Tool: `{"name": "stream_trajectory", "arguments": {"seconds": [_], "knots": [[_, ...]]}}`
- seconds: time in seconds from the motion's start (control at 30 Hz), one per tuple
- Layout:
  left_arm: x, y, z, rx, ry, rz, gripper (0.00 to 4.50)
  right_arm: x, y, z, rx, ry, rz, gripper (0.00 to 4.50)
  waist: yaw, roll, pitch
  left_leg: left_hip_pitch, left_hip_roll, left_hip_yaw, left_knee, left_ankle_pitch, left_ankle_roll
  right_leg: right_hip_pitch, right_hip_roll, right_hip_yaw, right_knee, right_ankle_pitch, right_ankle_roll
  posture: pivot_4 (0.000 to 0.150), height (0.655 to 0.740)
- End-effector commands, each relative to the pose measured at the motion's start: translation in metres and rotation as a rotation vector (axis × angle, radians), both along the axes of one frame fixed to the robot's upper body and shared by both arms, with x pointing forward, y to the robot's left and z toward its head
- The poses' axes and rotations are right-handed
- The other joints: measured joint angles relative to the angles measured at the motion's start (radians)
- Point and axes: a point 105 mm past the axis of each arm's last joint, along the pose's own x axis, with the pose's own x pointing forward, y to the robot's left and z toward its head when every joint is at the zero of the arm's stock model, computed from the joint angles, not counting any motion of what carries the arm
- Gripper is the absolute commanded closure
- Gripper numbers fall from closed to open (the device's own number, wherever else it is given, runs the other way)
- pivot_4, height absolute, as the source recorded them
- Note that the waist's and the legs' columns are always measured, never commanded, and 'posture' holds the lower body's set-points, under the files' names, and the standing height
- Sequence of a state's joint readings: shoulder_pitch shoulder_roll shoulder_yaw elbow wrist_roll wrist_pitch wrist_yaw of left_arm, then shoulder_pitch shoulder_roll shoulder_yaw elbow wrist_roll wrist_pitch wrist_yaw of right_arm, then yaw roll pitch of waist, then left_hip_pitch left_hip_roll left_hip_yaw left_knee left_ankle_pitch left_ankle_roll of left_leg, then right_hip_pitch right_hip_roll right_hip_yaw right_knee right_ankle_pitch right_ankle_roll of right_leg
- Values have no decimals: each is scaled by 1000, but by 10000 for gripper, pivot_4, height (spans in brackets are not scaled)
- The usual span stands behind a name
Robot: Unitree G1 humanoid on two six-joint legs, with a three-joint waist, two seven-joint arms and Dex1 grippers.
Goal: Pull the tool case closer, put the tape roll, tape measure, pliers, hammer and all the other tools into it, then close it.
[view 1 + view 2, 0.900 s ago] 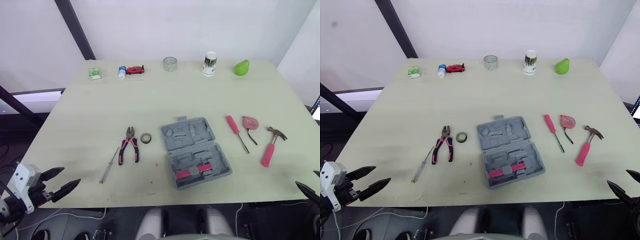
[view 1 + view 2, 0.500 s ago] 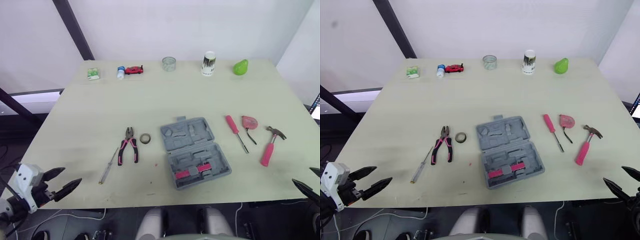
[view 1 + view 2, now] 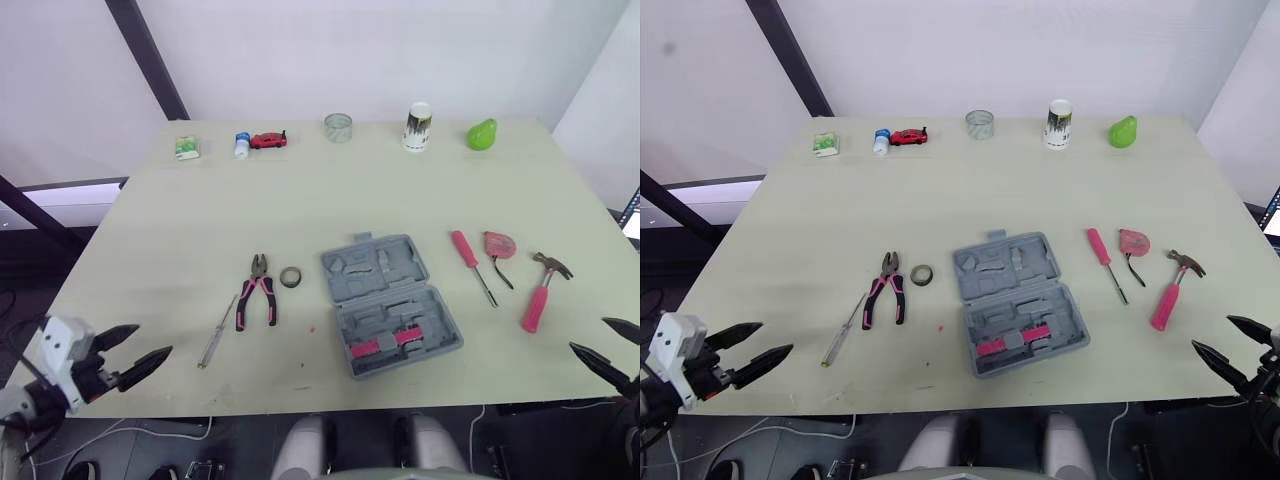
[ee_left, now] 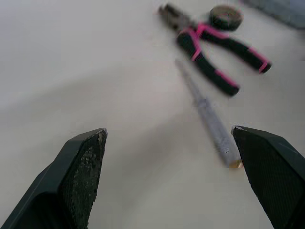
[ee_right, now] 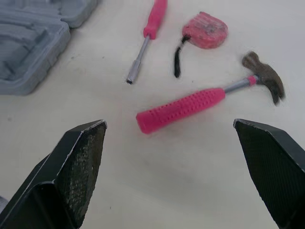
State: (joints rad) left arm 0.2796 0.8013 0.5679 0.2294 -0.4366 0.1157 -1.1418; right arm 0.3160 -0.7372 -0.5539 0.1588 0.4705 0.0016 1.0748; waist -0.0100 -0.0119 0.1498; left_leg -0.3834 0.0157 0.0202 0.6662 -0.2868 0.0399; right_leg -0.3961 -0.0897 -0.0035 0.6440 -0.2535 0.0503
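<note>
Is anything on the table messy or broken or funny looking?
Nothing looks broken or spilled. The open tool case sits turned at a slant, and the pliers, hammer and tape measure lie loose outside it.

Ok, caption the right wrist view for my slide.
Open right gripper facing the hammer, tape measure, screwdriver and a corner of the open case.

Matt, seemingly plastic tool case (image 3: 390, 305)

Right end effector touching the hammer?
Apart. Right eye view shows bare table between the open right end effector and the hammer.
</note>
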Motion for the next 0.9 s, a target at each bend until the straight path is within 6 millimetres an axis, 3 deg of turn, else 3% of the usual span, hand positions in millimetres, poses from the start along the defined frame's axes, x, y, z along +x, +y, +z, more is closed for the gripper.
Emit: {"name": "stream_trajectory", "arguments": {"seconds": [0.03, 0.2, 0.33, 0.5, 0.63, 0.67, 0.83, 0.9], "knots": [[25, -31, 20, 32, -58, -107, 350, 27, 14, 21, -30, -52, 31, 0, 0, 0, 0, 0, 0, 0, 0, 0, 0, 0, 0, 0, 0, 0, 0, 1500, 7400], [49, -82, 33, 20, -68, -271, 350, 60, 44, 32, -70, -35, 108, 0, -1, 1, 1, -1, 0, 0, 0, 0, 0, 0, 0, -1, 0, 0, 0, 1500, 7400], [58, -103, 34, 23, -57, -340, 350, 75, 69, 44, -23, -54, 216, 0, -2, 1, 1, -1, 0, 0, 0, 0, 0, 0, 1, -2, 0, 1, 0, 1500, 7400], [81, -143, 32, -12, -41, -481, 350, 113, 107, 44, -85, -25, 340, 0, -1, 2, 3, -3, -1, -1, 3, 1, 0, -1, 3, -3, 1, 3, 2, 1500, 7400], [82, -159, 23, -17, 10, -576, 0, 128, 125, 35, -112, 4, 411, 9497, -1, 2, 3, -3, -4, 0, 4, 1, 1, 0, 11, -6, 1, 5, 5, 1500, 7400], [82, -162, 20, -14, 22, -597, 5394, 130, 129, 32, -117, 17, 428, 17217, -1, 2, 3, -4, -4, 0, 4, 1, 1, -1, 11, -6, 1, 5, 5, 1500, 7400], [83, -168, 4, 16, 58, -663, 29685, 138, 141, 13, -192, 63, 495, 43030, -2, 2, 3, -17, -6, 1, 7, 3, -3, -13, 12, -5, 3, 5, 6, 1500, 7400], [86, -169, -3, 30, 66, -678, 38982, 141, 146, 7, -209, 80, 518, 45000, -2, 2, 3, -17, -7, 1, 7, 3, -3, -13, 12, -5, 3, 6, 7, 1500, 7400]]}}
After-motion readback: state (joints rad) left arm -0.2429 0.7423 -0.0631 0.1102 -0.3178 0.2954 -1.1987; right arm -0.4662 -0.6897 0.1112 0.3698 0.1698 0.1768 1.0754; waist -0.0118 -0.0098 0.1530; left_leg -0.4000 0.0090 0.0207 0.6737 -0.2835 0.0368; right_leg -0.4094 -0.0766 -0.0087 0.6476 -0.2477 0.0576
